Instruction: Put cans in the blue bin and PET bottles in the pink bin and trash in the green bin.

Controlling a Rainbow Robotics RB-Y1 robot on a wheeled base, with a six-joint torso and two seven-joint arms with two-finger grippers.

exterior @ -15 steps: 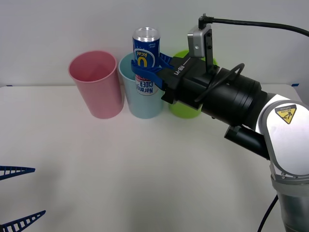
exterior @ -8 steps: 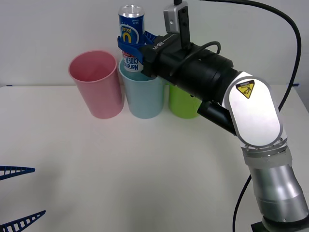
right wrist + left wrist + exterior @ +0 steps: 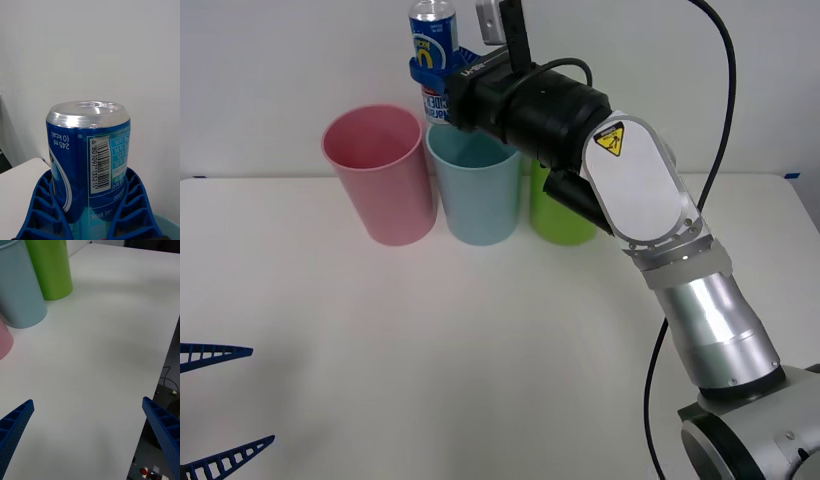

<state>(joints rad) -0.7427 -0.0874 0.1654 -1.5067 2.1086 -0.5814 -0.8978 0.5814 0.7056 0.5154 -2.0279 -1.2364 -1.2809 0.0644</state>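
My right gripper is shut on the blue and white can, holding it upside down high above the left rim of the blue bin. The wrist view shows the can with its silver bottom and barcode, gripped between my blue fingers. The pink bin stands left of the blue one, and the green bin stands to its right, partly hidden by my arm. My left gripper rests open at the near left of the table.
The three bins stand in a row at the back of the white table. The left wrist view shows the blue bin, the green bin and the table's edge. A white wall rises behind the bins.
My right arm has carried the can left, from in front of the blue bin to above its left rim. The left arm has stayed still.
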